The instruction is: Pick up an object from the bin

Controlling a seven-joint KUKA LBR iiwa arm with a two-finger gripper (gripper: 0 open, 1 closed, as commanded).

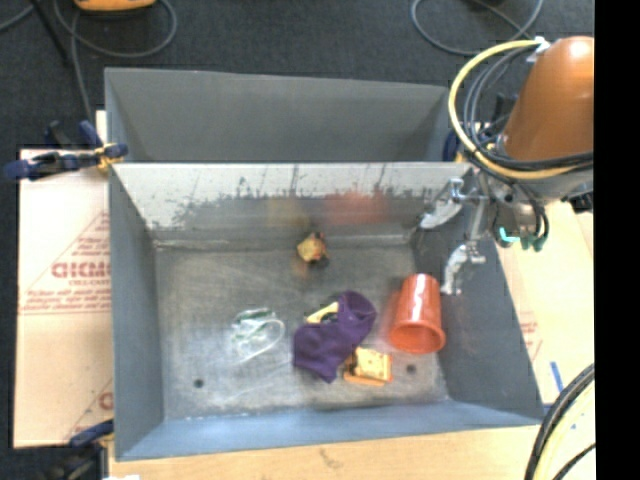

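Note:
My gripper [447, 240] hangs over the bin's right side, near the back right corner. Its two metal fingers [456, 266] are spread apart, so it is open with nothing between them. Just below and left of the lower fingertip lies an orange plastic cup [415, 315], tipped over with its mouth towards the front. Whether the fingertip touches the cup I cannot tell. A crumpled purple cloth [335, 336] lies left of the cup.
A small tan cracker-like block [370, 366] sits by the cloth's front edge, and a yellow piece [322, 314] pokes out at its back. A clear plastic thing [257, 330] lies further left. A small brown-yellow lump [312, 249] rests near the back wall.

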